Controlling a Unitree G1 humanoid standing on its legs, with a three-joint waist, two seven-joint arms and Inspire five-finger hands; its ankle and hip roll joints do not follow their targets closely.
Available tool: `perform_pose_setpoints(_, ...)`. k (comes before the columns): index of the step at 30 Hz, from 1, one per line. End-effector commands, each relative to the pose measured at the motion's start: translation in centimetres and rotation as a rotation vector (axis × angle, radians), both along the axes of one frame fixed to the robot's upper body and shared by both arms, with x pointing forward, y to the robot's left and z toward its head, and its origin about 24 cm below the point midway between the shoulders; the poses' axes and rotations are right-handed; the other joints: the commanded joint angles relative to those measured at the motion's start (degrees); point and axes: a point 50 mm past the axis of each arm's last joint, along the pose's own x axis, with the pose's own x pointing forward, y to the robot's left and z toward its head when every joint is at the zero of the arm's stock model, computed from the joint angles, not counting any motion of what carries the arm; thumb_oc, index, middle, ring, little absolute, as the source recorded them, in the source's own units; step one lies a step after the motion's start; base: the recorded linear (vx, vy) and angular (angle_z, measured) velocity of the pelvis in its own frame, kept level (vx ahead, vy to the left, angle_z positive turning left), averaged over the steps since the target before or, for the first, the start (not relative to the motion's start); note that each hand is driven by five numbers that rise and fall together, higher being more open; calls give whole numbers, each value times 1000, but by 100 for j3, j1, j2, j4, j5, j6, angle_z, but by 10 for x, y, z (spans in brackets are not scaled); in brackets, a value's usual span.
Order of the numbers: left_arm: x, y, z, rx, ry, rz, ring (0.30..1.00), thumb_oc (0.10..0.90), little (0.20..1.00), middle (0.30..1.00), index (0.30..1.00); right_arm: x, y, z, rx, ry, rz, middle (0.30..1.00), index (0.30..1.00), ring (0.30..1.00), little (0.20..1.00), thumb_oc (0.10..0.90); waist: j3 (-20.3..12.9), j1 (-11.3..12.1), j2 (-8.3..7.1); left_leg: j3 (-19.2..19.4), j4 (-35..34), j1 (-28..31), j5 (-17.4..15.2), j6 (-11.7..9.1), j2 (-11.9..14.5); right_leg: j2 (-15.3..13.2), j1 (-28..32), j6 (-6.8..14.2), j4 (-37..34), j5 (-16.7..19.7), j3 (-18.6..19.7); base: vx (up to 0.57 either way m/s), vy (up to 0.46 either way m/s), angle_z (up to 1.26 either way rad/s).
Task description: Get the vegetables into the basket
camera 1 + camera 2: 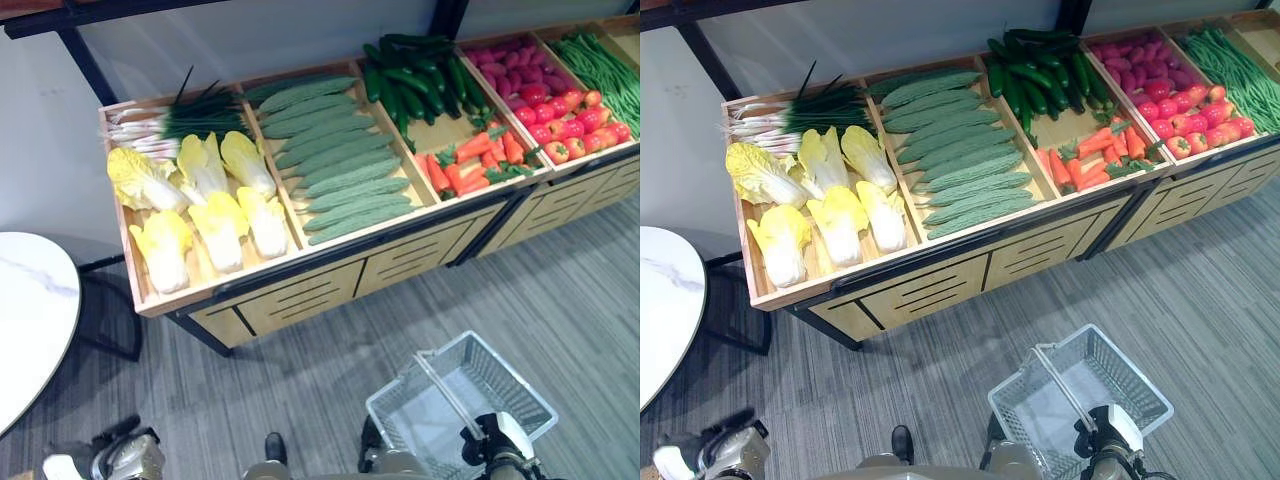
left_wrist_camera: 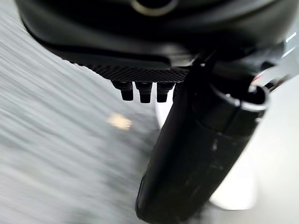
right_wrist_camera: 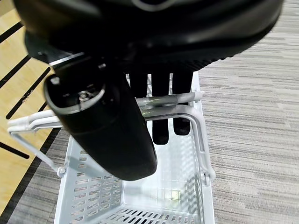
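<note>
While the right hand point(image 3: 159, 107) hooks the empty basket's point(image 1: 520, 395) handle, the vegetables point(image 1: 340, 150) lie ahead; the left hand point(image 2: 145, 88) swings open, free.

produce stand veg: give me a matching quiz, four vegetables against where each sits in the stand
Column one:
1 cabbages
2 ridged gourds
3 carrots
4 green beans

Column two:
A far right bin
B second bin from the left
C leftmost bin, in front of the spring onions
D in front of the dark cucumbers

Pairs: 1-C, 2-B, 3-D, 4-A
</note>
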Motion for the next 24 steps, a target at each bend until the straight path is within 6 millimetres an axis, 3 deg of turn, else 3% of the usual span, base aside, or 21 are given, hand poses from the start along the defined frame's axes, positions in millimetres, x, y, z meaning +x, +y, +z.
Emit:
perform_pose_setpoints(1,30,35,81,435,-171,-11,1000,900,1000,1000,1000,15,-11,10,-57,-87,2,300,300,300,300,400,44,-45,-325,-218,-140,-77,206,-467,267,-621,223,753,-162,-80,264,1,-23,5)
perform_pose_setpoints(7,58,11,129,575,-368,-72,1000,900,1000,1000,1000,6,-14,8,-59,-51,-17,300,300,300,300,400,15,-43,-352,-278,-140,-95,185,-459,266,-631,259,760,-178,-91,220,2,-10,3)
perform_pose_setpoints(16,91,-27,159,637,-492,-247,1000,900,1000,1000,1000,18,-12,12,-65,-72,44,300,300,300,300,400,17,-154,-365,-227,-140,-68,150,-436,255,-632,245,758,-192,-81,312,0,0,0)
perform_pose_setpoints(24,112,-47,151,596,-439,-445,1000,900,1000,1000,1000,31,-14,18,-69,-112,70,300,300,300,300,400,68,-270,-373,-178,-140,-63,145,-430,281,-614,200,754,-202,-69,387,0,0,-1)
